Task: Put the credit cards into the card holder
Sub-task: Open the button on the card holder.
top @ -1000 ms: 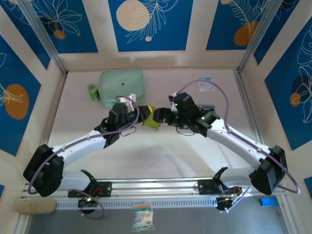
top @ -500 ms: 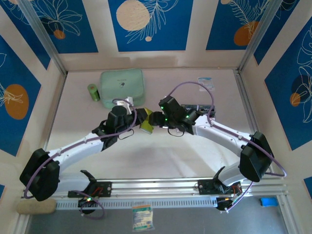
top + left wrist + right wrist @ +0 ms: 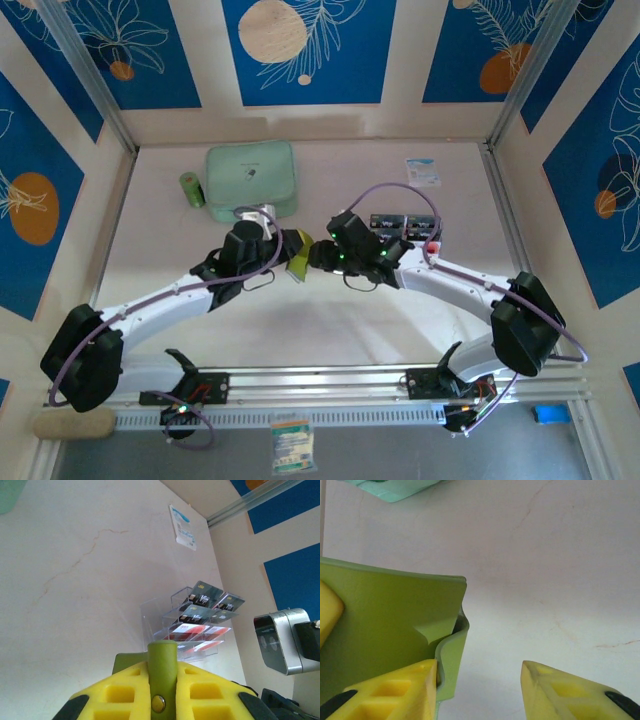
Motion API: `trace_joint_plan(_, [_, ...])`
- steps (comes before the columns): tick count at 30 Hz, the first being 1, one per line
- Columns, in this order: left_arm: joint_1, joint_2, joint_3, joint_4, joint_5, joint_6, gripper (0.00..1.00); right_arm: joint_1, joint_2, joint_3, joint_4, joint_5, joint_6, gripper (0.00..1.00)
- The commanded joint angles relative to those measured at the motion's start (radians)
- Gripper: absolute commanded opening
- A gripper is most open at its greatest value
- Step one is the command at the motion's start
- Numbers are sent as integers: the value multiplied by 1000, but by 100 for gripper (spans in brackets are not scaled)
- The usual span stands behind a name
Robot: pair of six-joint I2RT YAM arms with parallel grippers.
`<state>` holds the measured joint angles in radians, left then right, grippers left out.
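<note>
At the near edge of the pale surface we see the two arm bases, with both arms reaching in to meet over its middle; there the left hand is clenched on the small olive-green folding card holder, whose edge and snap button stand upright between the yellow pads.

From the right wrist we see the holder as a curved green flap on the left; the right hand is released, its jaws partly open; one yellow fingertip sits right at the flap's lower edge, though we cannot tell whether it touches, and the other is well apart over bare surface.

Beyond the hands, toward the right edge, stands a clear plastic tiered rack; in it sit the credit cards, small flat rectangles, the black ones with pale lettering on the farther tiers and the pale ones with red marks on the nearer tiers; none is in the holder.

Farther still, by the far edge and left of the middle, lies a mint-green zip case with a small green cylinder just beside it on its left; toward the far right corner lies a white-and-blue paper packet, flat and well apart from the rack.
</note>
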<state>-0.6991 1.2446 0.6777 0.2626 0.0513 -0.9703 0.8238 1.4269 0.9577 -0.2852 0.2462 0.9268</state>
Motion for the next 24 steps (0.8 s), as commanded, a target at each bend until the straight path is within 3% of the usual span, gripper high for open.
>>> trace_joint_plan(1, [-4, -49, 24, 144, 12, -33, 0, -6, 12, -89, -156, 76, 40, 45])
trace_joint_plan(14, [-3, -76, 26, 125, 2, -9, 0, -32, -170, -245, -169, 52, 95, 43])
trace_joint_plan(19, [-3, -70, 16, 120, -1, -8, 0, -37, -313, -189, -168, 17, 61, 42])
trace_joint_plan(24, [-3, -55, 18, 124, 5, -9, 0, -38, -285, -52, -144, -40, 8, 42])
